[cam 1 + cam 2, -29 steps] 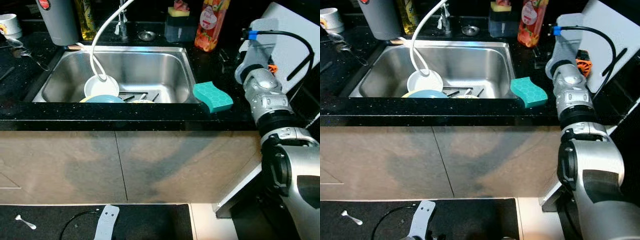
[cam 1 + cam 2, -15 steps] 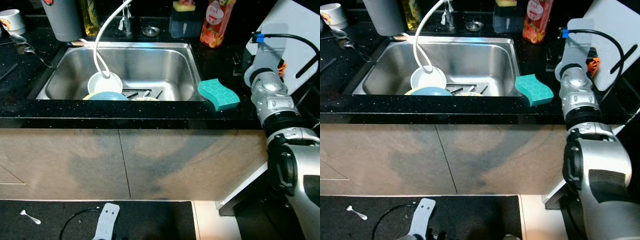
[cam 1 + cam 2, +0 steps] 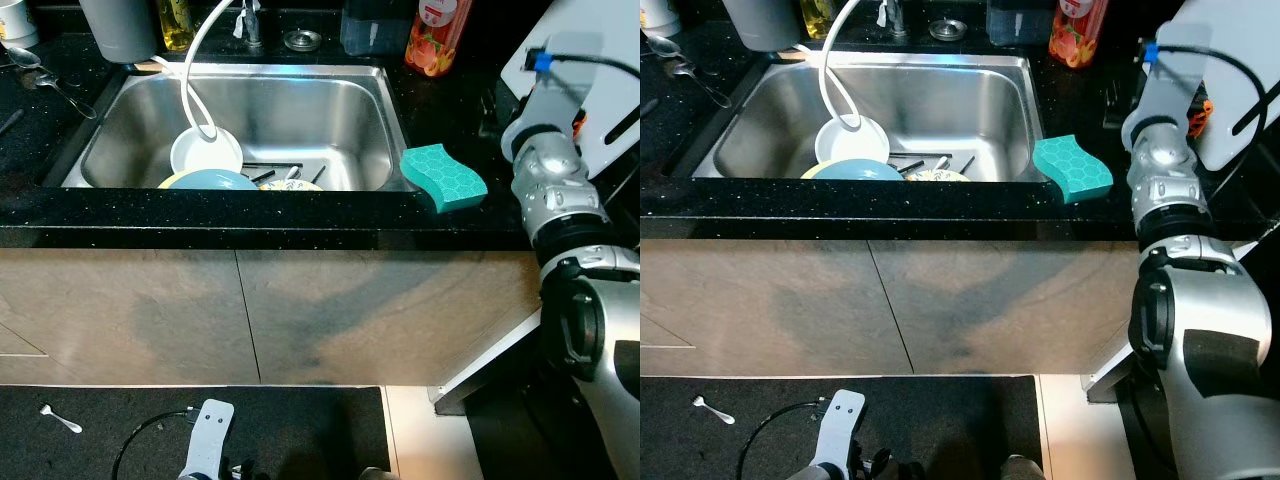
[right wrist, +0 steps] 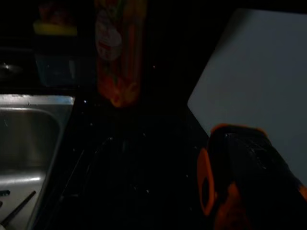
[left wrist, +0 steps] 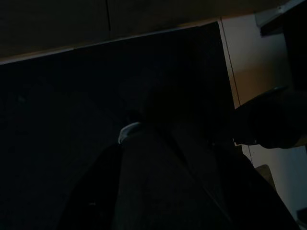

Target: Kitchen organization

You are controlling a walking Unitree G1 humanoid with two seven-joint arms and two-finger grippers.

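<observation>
A steel sink [image 3: 395, 110] is set in the black counter and holds a white bowl [image 3: 207, 152], a blue plate [image 3: 212, 181] and some cutlery. On the sink's right front corner lies a teal sponge [image 3: 444, 177]. My right arm [image 3: 545, 165] is raised over the counter to the right of the sponge, its wrist by a white cutting board [image 3: 610, 100]. The right wrist view is dark and shows an orange-and-black object [image 4: 240, 182] against that cutting board [image 4: 259, 86], and an orange bottle [image 4: 117, 52]. My left arm [image 3: 205, 445] hangs idle near the floor.
A white hose [image 3: 195, 70] loops from the tap into the bowl. A grey canister [image 3: 118, 25], a mug [image 3: 12, 15] and spoons [image 3: 45, 82] stand at the back left. Beige cabinet fronts [image 3: 250, 310] are below. A dark mat with a small spoon [image 3: 62, 420] covers the floor.
The whole picture has shifted, so the camera has moved a little. My right arm stays raised beside the cutting board. Nothing in the sink or on the counter has moved.
</observation>
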